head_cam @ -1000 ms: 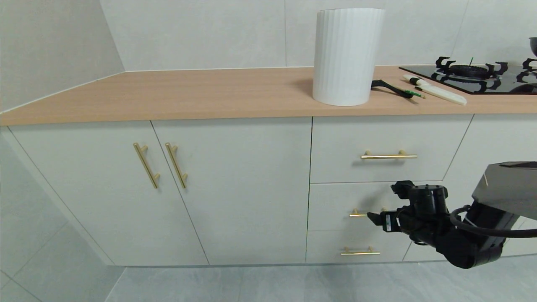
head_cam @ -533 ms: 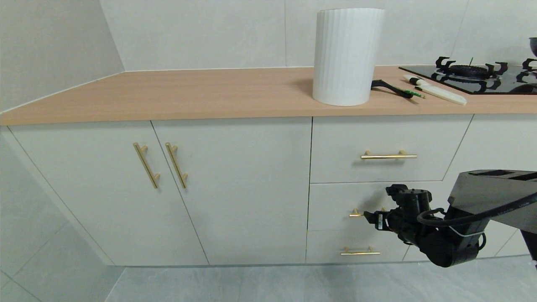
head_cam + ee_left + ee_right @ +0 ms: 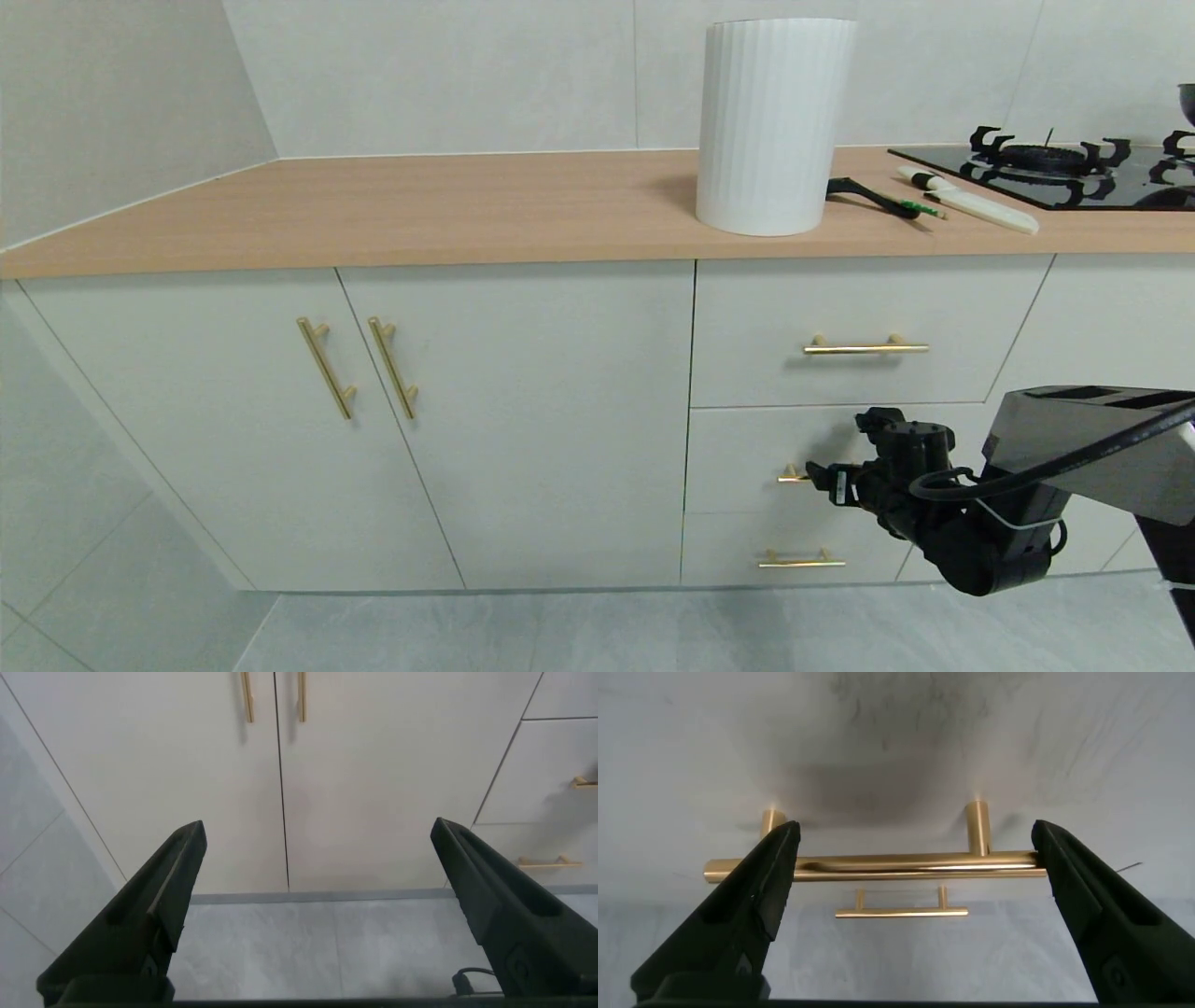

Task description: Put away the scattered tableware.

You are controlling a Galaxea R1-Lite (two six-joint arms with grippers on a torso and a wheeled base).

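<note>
The left gripper (image 3: pixel 318 831) hangs with its fingers wide apart, facing the pale cabinet doors (image 3: pixel 280 765). The right gripper (image 3: pixel 915 829), fingers spread wide, sits close before the middle drawer's brass bar handle (image 3: pixel 878 867). Farther back on the wooden countertop (image 3: pixel 420 205), a black-handled utensil (image 3: pixel 873 197) and a white-handled knife (image 3: pixel 980 209) lie right of the tall white ribbed cylinder (image 3: pixel 770 126).

The right gripper (image 3: pixel 814 472) has edged left and farther in over the past second, its arm swinging in behind, and is now just beside the middle drawer handle (image 3: pixel 792 478).
</note>
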